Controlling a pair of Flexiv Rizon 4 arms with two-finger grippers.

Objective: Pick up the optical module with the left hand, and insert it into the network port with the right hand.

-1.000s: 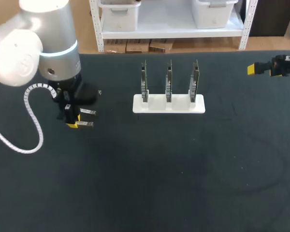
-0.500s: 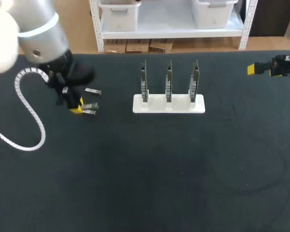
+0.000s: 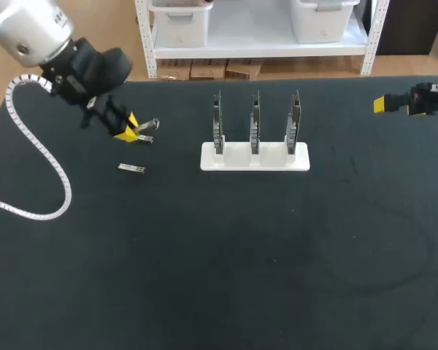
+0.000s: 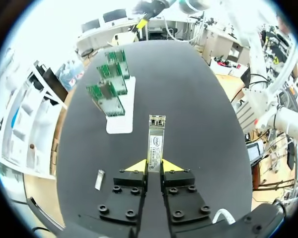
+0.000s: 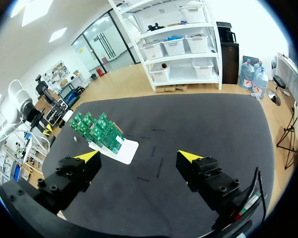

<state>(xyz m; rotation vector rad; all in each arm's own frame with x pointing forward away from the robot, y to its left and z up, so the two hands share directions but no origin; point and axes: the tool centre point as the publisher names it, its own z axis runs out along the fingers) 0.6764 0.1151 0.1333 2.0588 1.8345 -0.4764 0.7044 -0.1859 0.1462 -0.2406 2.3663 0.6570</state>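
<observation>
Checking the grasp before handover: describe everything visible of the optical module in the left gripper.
The optical module is a slim, silvery metal bar with a label along its top and two small openings at its far end. Its near end is clamped between the left gripper's yellow-tipped fingers; it sticks straight out ahead of them, apparently lifted off the black table, pointing roughly toward the white stand of green boards.

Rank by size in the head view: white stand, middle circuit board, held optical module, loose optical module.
white stand
middle circuit board
held optical module and loose optical module look alike; held one nearer camera, unranked
</observation>
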